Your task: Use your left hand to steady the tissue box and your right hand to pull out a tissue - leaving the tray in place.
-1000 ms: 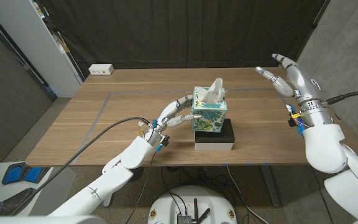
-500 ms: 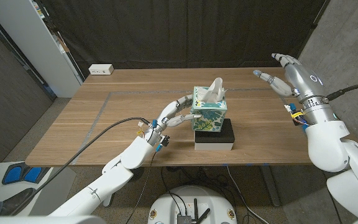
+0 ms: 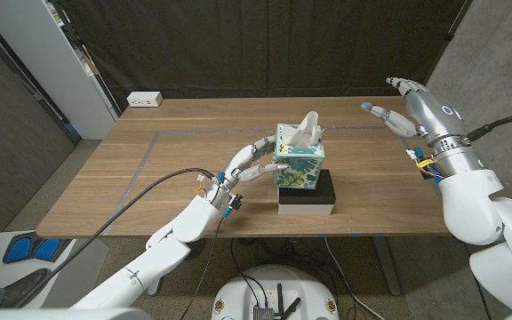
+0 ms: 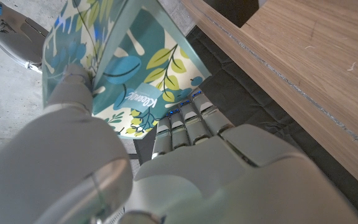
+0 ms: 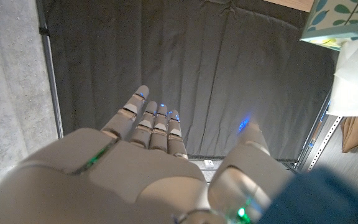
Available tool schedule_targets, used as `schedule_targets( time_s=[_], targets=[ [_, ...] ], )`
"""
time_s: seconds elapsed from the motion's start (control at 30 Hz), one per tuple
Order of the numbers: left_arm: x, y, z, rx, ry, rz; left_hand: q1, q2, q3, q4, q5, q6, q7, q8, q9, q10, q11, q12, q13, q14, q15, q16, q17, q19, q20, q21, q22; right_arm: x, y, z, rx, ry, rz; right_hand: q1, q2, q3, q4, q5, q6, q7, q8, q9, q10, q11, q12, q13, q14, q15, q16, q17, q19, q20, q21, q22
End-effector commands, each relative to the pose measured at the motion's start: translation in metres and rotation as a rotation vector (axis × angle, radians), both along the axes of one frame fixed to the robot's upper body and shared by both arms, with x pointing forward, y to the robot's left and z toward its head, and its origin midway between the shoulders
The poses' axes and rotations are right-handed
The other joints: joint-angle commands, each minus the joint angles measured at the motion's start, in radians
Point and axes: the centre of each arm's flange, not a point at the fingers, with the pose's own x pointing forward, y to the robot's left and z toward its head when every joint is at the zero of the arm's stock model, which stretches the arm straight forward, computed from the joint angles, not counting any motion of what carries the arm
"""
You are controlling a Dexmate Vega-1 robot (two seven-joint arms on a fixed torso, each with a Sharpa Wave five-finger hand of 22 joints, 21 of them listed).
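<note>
Box: the tissue box (image 3: 299, 160) sits on a black tray (image 3: 307, 195) mid-bench (image 3: 149, 169), a tissue (image 3: 307, 129) poking from its top.
Left hand: the left hand (image 3: 249, 164) presses its fingers against the box's side, likely to keep it from lifting or sliding.
Right hand: the right hand (image 3: 404, 108) hovers spread and empty, well apart from the box, over the bench's far right.
Writing: "Kleenex" reads on the box's leafy side (image 4: 143, 99).
Left to do: the tissue is not yet pinched.

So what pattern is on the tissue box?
The tissue box is teal with blue, green and yellow leaves, clearest in the left wrist view.
</note>
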Motion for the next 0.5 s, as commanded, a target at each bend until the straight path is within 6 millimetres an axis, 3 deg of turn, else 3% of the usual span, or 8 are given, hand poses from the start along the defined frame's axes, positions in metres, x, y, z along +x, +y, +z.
schedule_targets(
  time_s=[0.03, 0.5],
  targets=[
    [-0.002, -0.001, -0.001, 0.001, -0.003, -0.002, 0.001, 0.007, 0.001, 0.004, 0.006, 0.009, -0.002, -0.003, 0.005, 0.009, 0.002, -0.001, 0.001, 0.008, -0.024, 0.001, 0.003, 0.007, -0.005, -0.003, 0.004, -0.002, 0.008, 0.005, -0.023, 0.012, 0.061, 0.014, 0.013, 0.010, 0.000, 0.010, 0.005, -0.003, 0.004, 0.004, 0.005, -0.003, 0.006, 0.004, 0.008, -0.001, 0.006, -0.001, 0.009, 0.002, 0.007, 0.003],
    [-0.005, -0.002, -0.001, 0.008, -0.003, 0.000, 0.003, 0.010, 0.001, 0.003, 0.007, 0.012, 0.000, -0.004, 0.005, 0.011, 0.003, -0.003, 0.002, 0.009, -0.024, 0.000, 0.003, 0.007, -0.005, -0.004, 0.004, -0.002, 0.025, 0.015, -0.088, 0.015, 0.127, 0.029, 0.016, 0.018, -0.002, 0.014, 0.009, -0.004, 0.004, 0.005, 0.007, -0.004, 0.005, 0.005, 0.009, 0.001, 0.006, -0.002, 0.009, 0.003, 0.006, 0.003]
  ],
)
